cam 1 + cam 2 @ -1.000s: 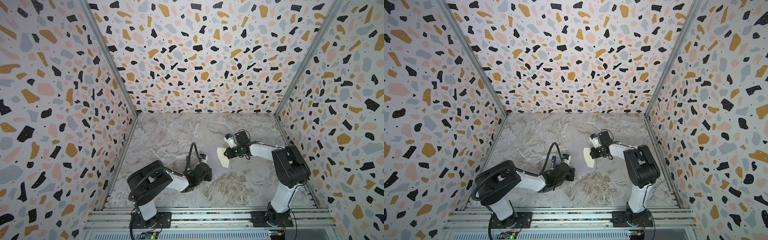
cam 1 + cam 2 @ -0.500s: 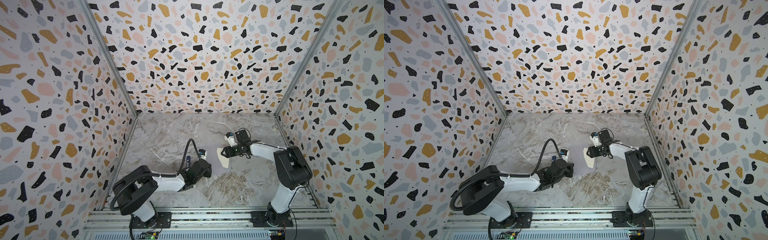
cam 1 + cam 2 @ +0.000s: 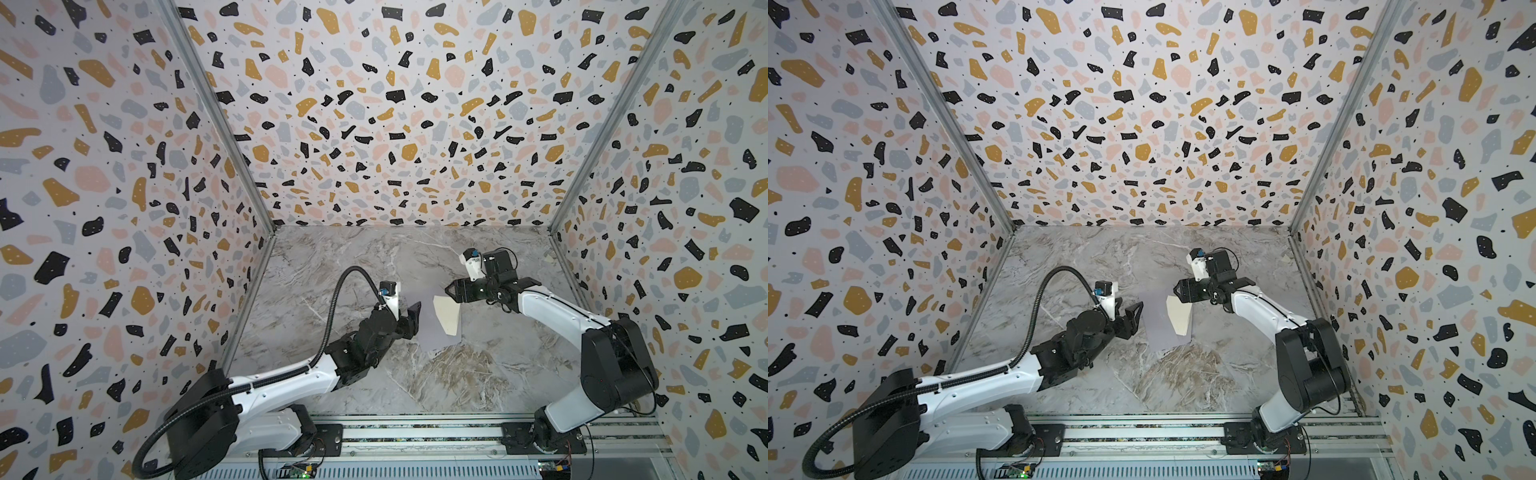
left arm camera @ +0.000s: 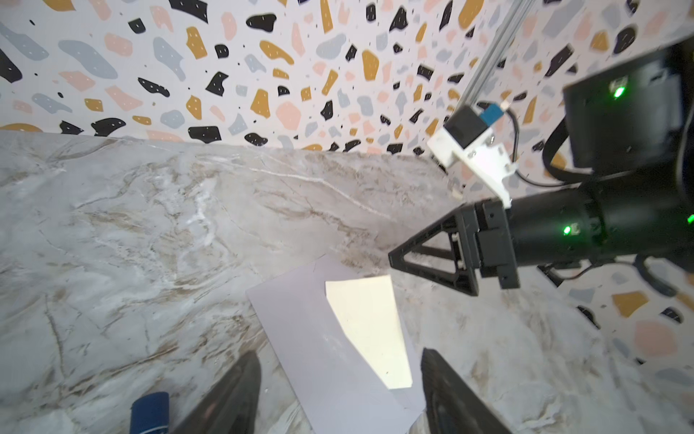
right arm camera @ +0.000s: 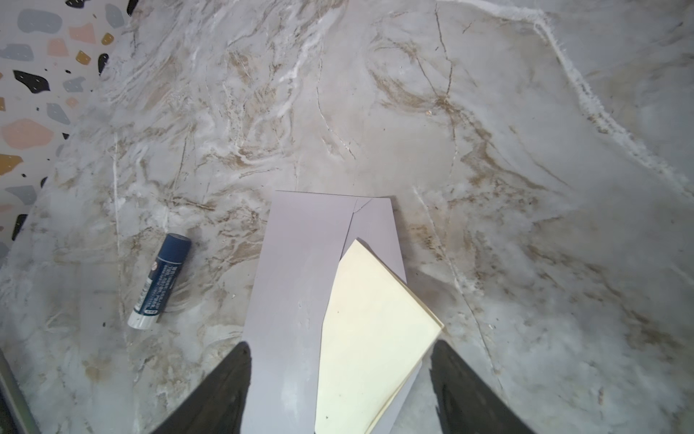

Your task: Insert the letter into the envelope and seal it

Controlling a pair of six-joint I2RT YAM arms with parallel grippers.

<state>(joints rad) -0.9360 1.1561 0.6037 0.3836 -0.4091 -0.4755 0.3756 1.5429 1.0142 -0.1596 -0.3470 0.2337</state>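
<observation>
Both wide, gripping nothing: left fingers, right fingers. Envelope lay flat on table, lower-centre frame, letter only partly inside. We read the flanking pose as regrasp setup.

No writing can be read here.
The glue stick, lying on the table just beside the envelope, carries rows of small white print along its dark blue barrel and a white band at its base, all too blurred and small to make out.
</observation>
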